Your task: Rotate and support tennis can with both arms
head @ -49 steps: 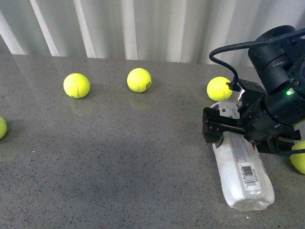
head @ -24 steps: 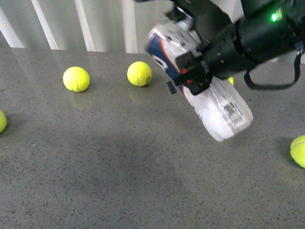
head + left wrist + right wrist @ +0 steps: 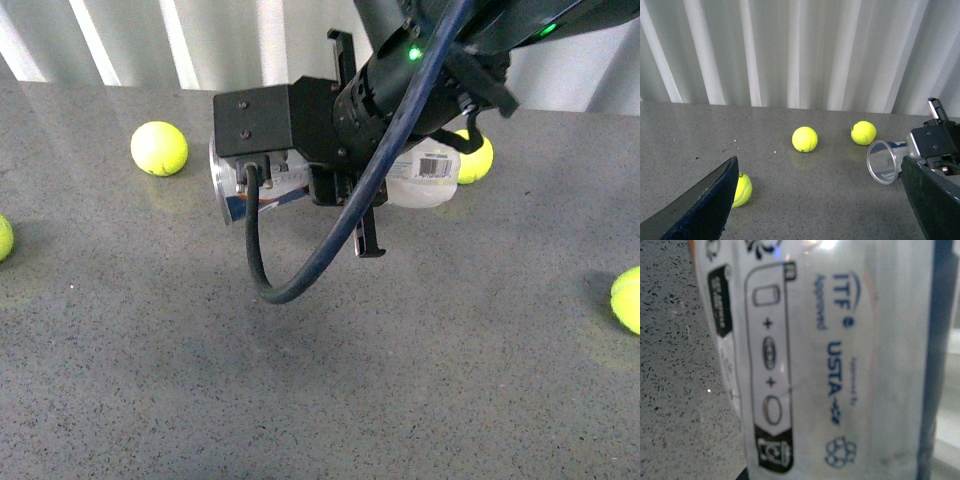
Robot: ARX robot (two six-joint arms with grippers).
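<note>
Right end effector (image 3: 355, 150) is clamped around the middle of the tennis can (image 3: 420, 185), holding it level and clear of the grey surface (image 3: 150, 350). In the front view the can's rimmed mouth points toward 9 o'clock and its barcode end toward 3 o'clock. One tennis ball (image 3: 159, 148) lies at 9 o'clock from the mouth; a second ball (image 3: 476, 158) sits just behind the barcode end. Left end effector (image 3: 820, 210) is spread wide with nothing between its fingers (image 3: 705, 205), the can's mouth at its 2 o'clock.

On my grey bench (image 3: 150, 380) I see four yellow balls: far-left ball (image 3: 159, 148), left-edge ball (image 3: 3, 240), far-right ball (image 3: 480, 160), near-right ball (image 3: 628, 298); ribbed wall (image 3: 130, 40) behind.
</note>
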